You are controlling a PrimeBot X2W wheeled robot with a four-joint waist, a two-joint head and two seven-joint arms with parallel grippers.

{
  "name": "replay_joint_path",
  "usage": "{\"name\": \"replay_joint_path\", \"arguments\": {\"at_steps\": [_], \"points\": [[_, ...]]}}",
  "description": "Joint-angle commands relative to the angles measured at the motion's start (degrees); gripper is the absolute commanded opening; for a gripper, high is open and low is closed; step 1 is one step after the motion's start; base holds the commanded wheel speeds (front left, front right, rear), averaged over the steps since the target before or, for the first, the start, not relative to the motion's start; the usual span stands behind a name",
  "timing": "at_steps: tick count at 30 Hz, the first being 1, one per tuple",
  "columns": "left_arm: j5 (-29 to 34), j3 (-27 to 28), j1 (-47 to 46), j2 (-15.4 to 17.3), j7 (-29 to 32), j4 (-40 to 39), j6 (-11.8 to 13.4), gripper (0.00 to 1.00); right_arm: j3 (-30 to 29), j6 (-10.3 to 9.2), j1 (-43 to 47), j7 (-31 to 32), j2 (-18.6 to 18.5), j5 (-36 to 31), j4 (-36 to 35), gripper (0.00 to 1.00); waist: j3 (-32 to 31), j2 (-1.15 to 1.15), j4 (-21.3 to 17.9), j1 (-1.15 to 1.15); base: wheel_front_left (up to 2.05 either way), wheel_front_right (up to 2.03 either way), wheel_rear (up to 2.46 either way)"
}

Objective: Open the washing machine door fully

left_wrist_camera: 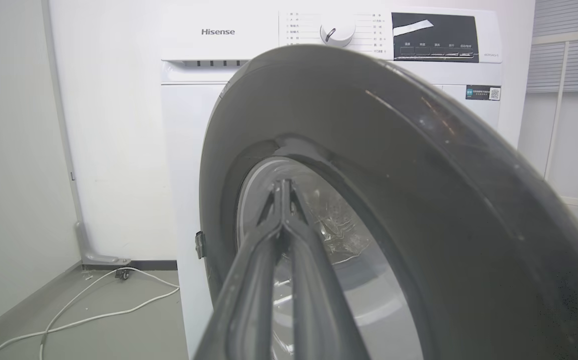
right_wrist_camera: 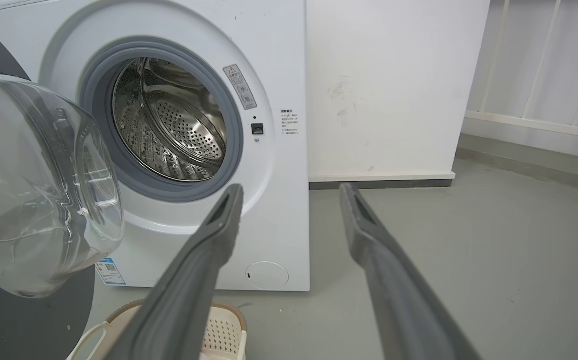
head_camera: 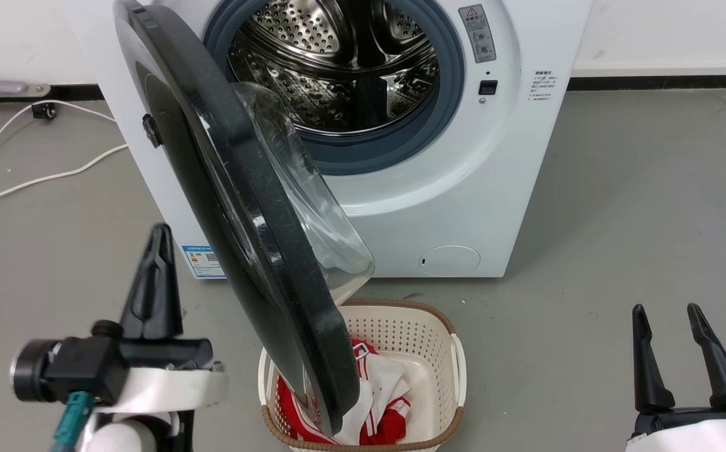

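The washing machine door [head_camera: 262,251] stands swung out from the washing machine [head_camera: 495,188] on its left-side hinge. It is nearly edge-on in the head view and not yet fully open, its lower rim above the cream laundry basket [head_camera: 444,333]. The left hand [head_camera: 162,235] has its fingers pressed together into one blade aimed at the door's outer face; I cannot tell whether it touches. The remaining swing comes toward this hand, so I judge it is placed to draw the door or make way. The right hand [head_camera: 665,311] sits low, fingers spread and empty, clear of the door. The door is a glossy black disc with a scuffed rim, and its clear glass bowl [head_camera: 313,207] bulges toward the steel drum [head_camera: 338,63].
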Motion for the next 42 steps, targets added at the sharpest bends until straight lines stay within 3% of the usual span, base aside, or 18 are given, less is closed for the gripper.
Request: {"name": "replay_joint_path", "arguments": {"at_steps": [1, 10, 18, 26, 31, 42], "points": [[0.2, 0.2, -1.0, 0.0, -0.1, -1.8, 0.3, 0.00, -0.1, -0.04, 0.0, 0.0, 0.2, 0.4, 0.1, 1.00, 0.0, 0.00, 0.0, 0.00, 0.00, 0.00, 0.00], [1.8, -0.1, -3.2, 0.0, -0.1, -17.1, 1.4, 0.00, -0.2, -0.04, -0.2, 0.3, 0.2, 0.6, 0.3, 1.00, 0.1, 0.00, -0.1, 0.00, 0.00, 0.00, 0.00], [-0.1, -5.1, -3.2, 0.0, -0.1, -26.3, 0.4, 0.00, -0.3, -0.04, 0.0, 0.3, 0.2, 0.9, 0.7, 1.00, -0.2, 0.00, -0.4, 0.00, 0.00, 0.00, 0.00], [-5.2, -17.2, 1.5, 0.2, -0.1, -22.6, -2.1, 0.00, -0.1, -0.04, 0.3, 0.6, 0.2, 1.1, 1.1, 1.00, -0.5, 0.00, -0.6, 0.00, 0.00, 0.00, 0.00], [-6.9, -24.5, 4.5, 2.2, 2.1, -17.9, -3.0, 0.00, 0.2, -0.04, 0.5, 0.6, 0.2, 1.3, 1.5, 1.00, -0.6, 0.00, -0.7, 0.00, 0.00, 0.00, 0.00], [-8.7, -30.0, 9.8, 8.1, 7.7, -10.1, -3.3, 0.00, 0.3, -0.04, 0.5, 0.3, 0.2, 1.4, 2.7, 1.00, -0.7, 0.00, -0.3, 0.00, 0.00, 0.00, 0.00]]}}
